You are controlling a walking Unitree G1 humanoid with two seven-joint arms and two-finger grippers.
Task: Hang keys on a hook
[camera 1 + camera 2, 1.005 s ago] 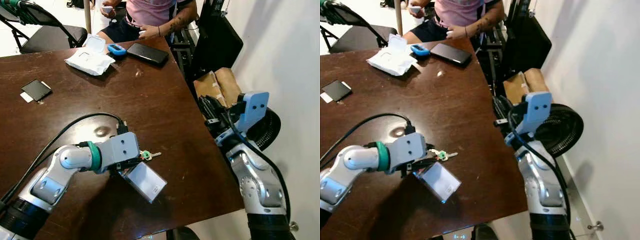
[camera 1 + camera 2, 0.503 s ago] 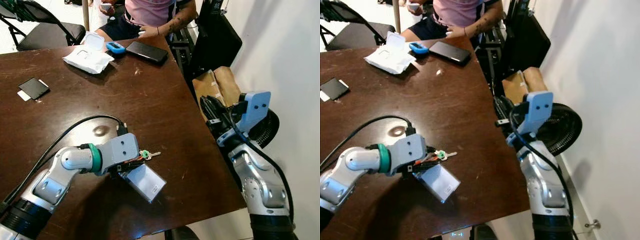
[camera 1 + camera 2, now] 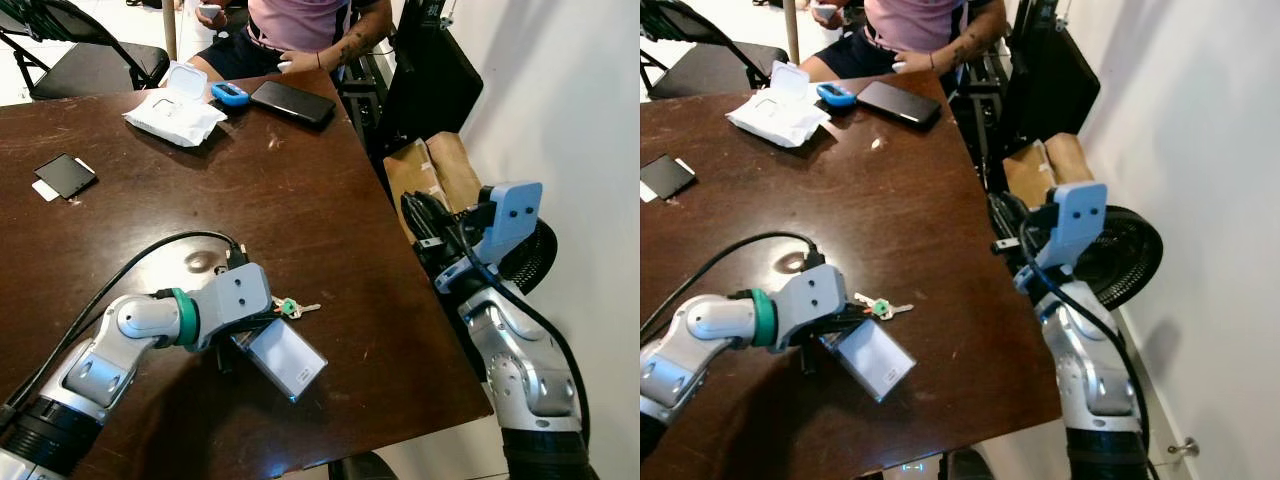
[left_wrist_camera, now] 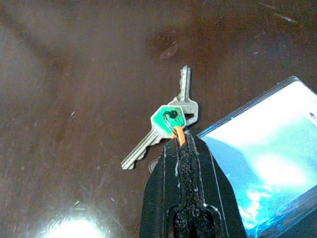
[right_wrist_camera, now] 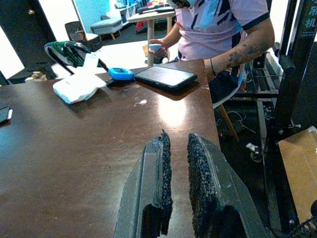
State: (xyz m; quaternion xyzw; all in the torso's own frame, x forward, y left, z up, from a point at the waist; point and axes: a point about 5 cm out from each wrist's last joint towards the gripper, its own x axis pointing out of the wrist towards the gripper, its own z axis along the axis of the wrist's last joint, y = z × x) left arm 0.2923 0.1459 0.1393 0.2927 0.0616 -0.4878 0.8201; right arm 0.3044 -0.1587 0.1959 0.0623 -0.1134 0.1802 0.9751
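Holding: our left gripper [image 4: 181,141] is pinched tight on the orange loop of the keys [image 4: 166,121], low over the near part of the table [image 3: 300,190].
Keys: we see two silver keys, one with a green head, lying flat on the dark wood just right of our left wrist.
Card: a clear badge holder [image 3: 286,359] lies touching the gripper, just nearer than the keys.
Right gripper: our right gripper [image 5: 177,144] hovers off the table's right edge, fingers a narrow gap apart, gripping nothing.
Far end: a wipes pack [image 3: 176,112], a dark phone [image 3: 293,102] and a seated person [image 3: 925,25].
Far left: a small black card [image 3: 65,174].
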